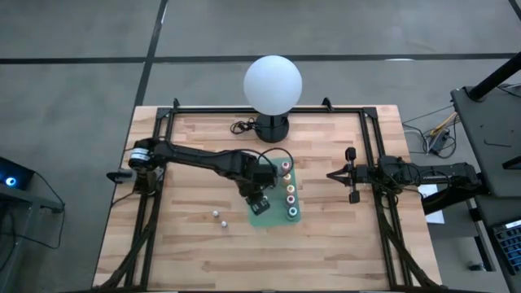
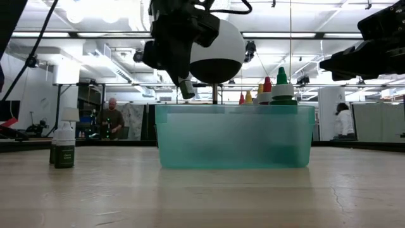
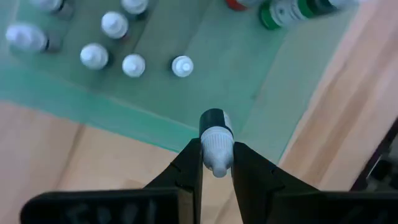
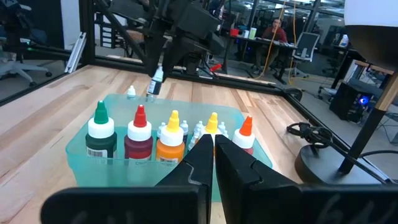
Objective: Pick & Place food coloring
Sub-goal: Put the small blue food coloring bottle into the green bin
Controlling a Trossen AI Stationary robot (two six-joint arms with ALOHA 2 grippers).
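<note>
Although most of the food coloring is already gathered in the green translucent tray [image 2: 234, 136], the task is judged to be unfinished. Five larger bottles with coloured tops [image 4: 171, 134] are seen standing in a row along the tray's right side, and a cluster of small whitish bottles [image 3: 134, 65] is seen on its floor to their left. Two small bottles [image 1: 220, 217] are still left on the bare wooden table [image 1: 326, 244], near and to the left of the tray; in the low view one of them [image 2: 63, 147] is seen upright, well apart from the tray's left wall. One more small bottle [image 3: 216, 142], dark-bodied with a whitish cap, is held between the fingers of the left gripper [image 3: 216, 163], which are closed on it near the cap. It is carried clear of the table, above the tray's near left edge, and is not yet set down among the others. The right gripper [image 4: 214, 155] is kept shut and empty at the right side of the table, well apart from the tray, pointed toward it. By this reckoning, the carried bottle remains to be lowered and released, and the two on the table remain to be fetched.
</note>
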